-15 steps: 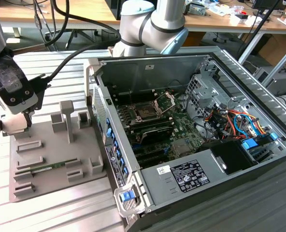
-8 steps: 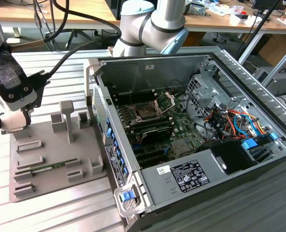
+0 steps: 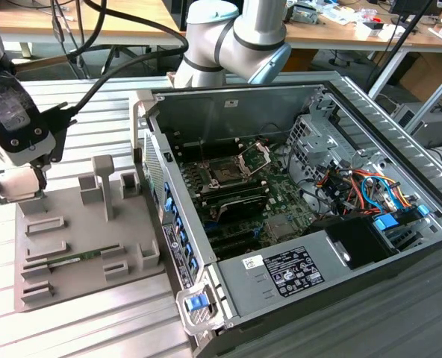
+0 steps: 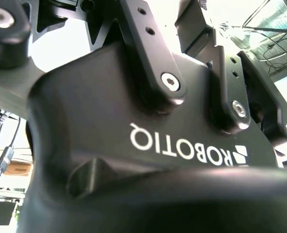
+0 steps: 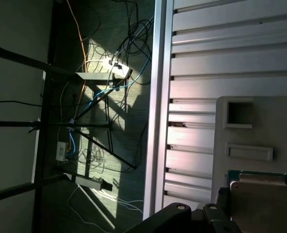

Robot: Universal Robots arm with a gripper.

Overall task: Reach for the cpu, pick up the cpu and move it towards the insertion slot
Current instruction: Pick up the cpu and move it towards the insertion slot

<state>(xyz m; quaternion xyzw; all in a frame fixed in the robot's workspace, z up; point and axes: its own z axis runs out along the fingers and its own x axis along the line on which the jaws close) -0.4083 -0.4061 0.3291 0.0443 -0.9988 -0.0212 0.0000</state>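
The cpu [image 5: 262, 196] is a pale silver-beige square with a thin green rim, held in my gripper above the grey plastic tray [image 5: 260, 121]. In the first wrist view, dark parts of my gripper [image 5: 201, 216] sit right beside the chip's edge. In the exterior view my gripper [image 3: 18, 185] hangs low over the tray's [image 3: 79, 224] far corner at the exterior view's left. Its black body [image 4: 158, 145] shows close up in the second wrist view. The insertion slot [image 3: 225, 170] lies on the green motherboard inside the open computer case, its silver load plate [image 3: 254, 156] hinged up.
A green memory stick [image 3: 72, 258] lies in a tray recess, and upright grey posts [image 3: 103, 183] rise from the tray. The case's metal wall [image 3: 157, 160] stands between tray and motherboard. Cables and a drive cage [image 3: 355, 186] crowd the case's far side.
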